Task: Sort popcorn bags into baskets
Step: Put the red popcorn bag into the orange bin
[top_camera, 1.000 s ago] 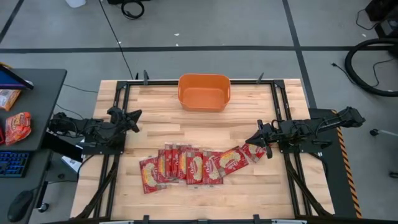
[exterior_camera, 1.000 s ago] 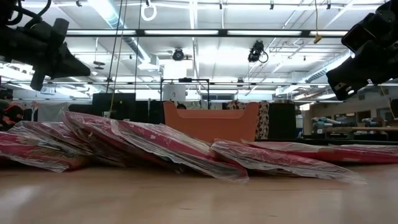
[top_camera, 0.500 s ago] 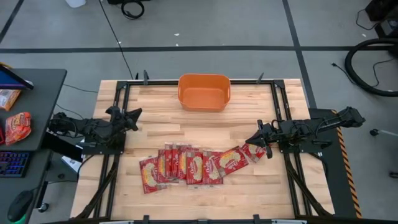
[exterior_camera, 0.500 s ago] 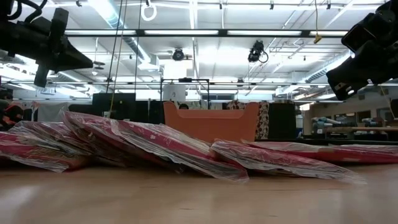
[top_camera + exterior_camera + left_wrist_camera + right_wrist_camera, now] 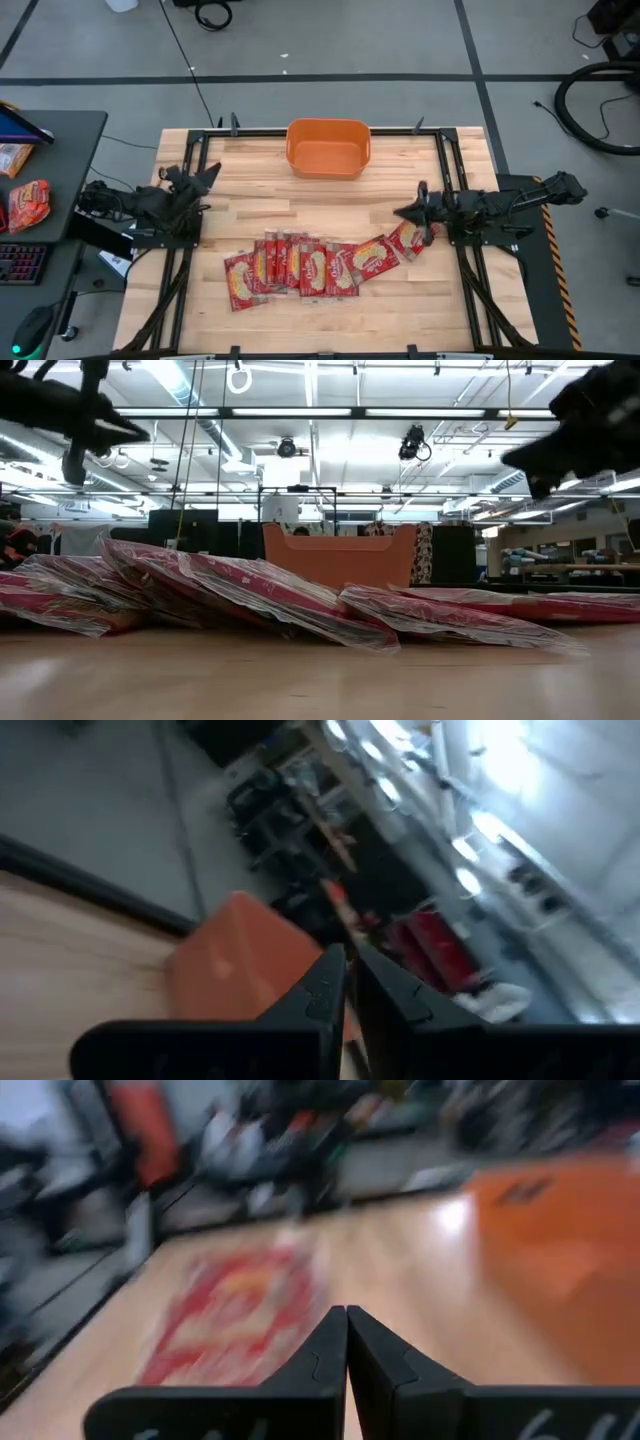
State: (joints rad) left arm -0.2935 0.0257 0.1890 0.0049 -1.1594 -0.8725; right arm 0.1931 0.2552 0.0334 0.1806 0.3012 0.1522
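The flat rectangular red foil popcorn bags (image 5: pixel 305 266) lie fanned in an overlapping row across the near half of the pale wooden worktop (image 5: pixel 250 215), the row running side to side and rising slightly toward its right end; the orange plastic tub with rounded corners and a rolled rim (image 5: pixel 328 148) stands empty at the middle of the far edge, well apart from the row; none of the bags looks sorted yet. The right hand (image 5: pixel 410 211) hovers at the right end of the row, just beside the last bag (image 5: pixel 408 240), which lies a little nearer the front edge than its tip; its fingers (image 5: pixel 347 1342) are pressed together, clenched on nothing. The left hand (image 5: pixel 207 173) hangs above the left side of the worktop, pointing toward the tub, well apart from the row; its fingers (image 5: pixel 330 990) also meet at the tips with nothing between them. The right arm is clearly the nearer to a bag; in my judgement the coming move turns on that end bag, tilted on a diagonal, so the hand must release and drop down onto it.
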